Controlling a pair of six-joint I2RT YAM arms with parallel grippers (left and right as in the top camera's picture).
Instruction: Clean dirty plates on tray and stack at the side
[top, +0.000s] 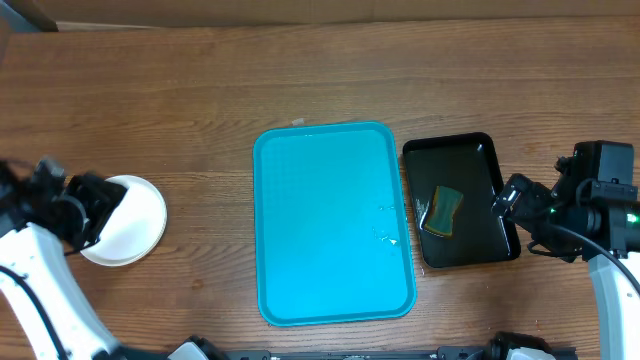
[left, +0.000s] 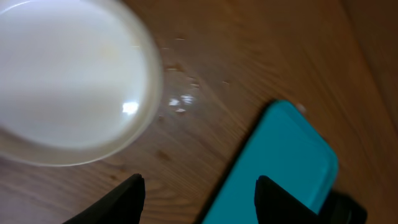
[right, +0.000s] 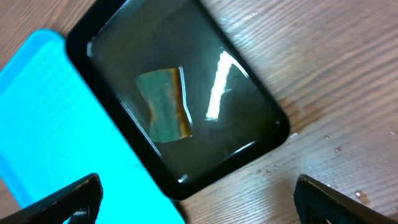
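Note:
The turquoise tray (top: 332, 225) lies bare in the middle of the table; it also shows in the left wrist view (left: 280, 162) and the right wrist view (right: 56, 124). A white plate (top: 135, 222) sits on the wood at the far left, seemingly on top of others, and fills the upper left of the left wrist view (left: 68, 81). My left gripper (top: 92, 212) is open and empty at the plate's left edge; one finger shows above bare wood, the other above the turquoise tray. My right gripper (top: 520, 208) is open and empty at the black tray's right edge, its fingers (right: 199, 199) wide apart.
A glossy black tray (top: 490, 160) stands right of the turquoise tray and holds a green-yellow sponge (top: 442, 211) in water, also seen in the right wrist view (right: 163, 104). Water droplets lie on the turquoise tray's right side (top: 385, 235) and on the wood (left: 180, 102).

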